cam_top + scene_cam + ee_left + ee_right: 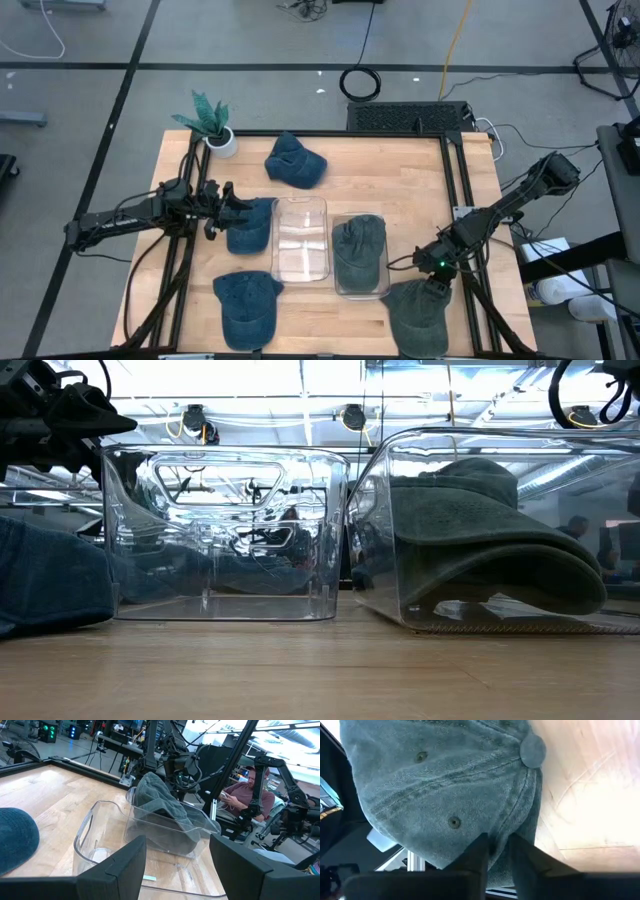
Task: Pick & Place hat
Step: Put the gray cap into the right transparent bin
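The work surface is a light wooden table point(400, 200) with a black frame, standing on a grey floor marked with dark tape lines. A coiled black cable point(361, 83) lies on the floor beyond the far edge. In the left wrist view, a seated person in a red top point(243, 795) appears behind the table among equipment racks.

2 clear plastic bins stand side by side at the table centre. The left clear bin point(301, 238) holds nothing; the right clear bin point(361, 256) holds 1 grey-green cap point(359, 248). In the low view the bin walls distort what lies behind them.

The left gripper point(222, 208) hovers well above a blue denim cap point(250, 225) just left of the empty bin. Its fingers point(122, 865) stand wide apart, holding nothing.

The right gripper point(438, 278) is over a grey-green cap at the front right corner point(418, 315). In the right wrist view its fingers point(479, 851) are narrowed to a slim gap on a fold of the crown fabric; the fingertips are partly buried in the cloth.

2 more blue caps lie free: 1 near the far edge point(294, 162), 1 at the front left point(246, 306). A small potted green plant in a white pot point(212, 125) stands at the far left corner.
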Motion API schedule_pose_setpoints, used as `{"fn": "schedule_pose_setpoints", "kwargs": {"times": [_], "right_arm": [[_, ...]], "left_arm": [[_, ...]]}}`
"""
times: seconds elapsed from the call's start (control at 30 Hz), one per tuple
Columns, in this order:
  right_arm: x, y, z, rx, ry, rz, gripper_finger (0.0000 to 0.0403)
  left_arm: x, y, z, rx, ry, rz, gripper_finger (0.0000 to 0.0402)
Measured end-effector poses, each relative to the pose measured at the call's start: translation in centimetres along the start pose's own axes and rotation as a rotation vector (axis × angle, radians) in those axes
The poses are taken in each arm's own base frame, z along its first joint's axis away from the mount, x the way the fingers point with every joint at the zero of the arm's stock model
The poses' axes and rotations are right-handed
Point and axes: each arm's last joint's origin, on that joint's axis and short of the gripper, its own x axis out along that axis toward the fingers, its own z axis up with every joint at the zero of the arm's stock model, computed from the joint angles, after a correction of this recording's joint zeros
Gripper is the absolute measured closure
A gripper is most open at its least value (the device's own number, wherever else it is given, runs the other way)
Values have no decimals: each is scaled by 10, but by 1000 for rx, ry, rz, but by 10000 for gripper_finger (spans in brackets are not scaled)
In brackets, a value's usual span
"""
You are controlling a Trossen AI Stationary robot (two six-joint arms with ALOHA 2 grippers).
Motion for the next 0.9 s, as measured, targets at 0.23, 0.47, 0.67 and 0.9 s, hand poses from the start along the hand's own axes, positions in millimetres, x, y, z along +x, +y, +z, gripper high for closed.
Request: {"fn": "schedule_pose_setpoints", "kwargs": {"times": [0.23, 0.47, 0.67, 0.9], "right_arm": [[0, 1, 0, -80, 16, 18, 398], [-2, 12, 2, -200, -24, 114, 402], [-14, 17, -3, -287, -110, 191, 402], [-39, 21, -15, -405, -284, 301, 403]], "left_arm": [[0, 0, 0, 0, 0, 0, 174], [0, 0, 0, 0, 0, 0, 174], [0, 0, 0, 0, 0, 0, 174], [0, 0, 0, 0, 0, 0, 174]]}}
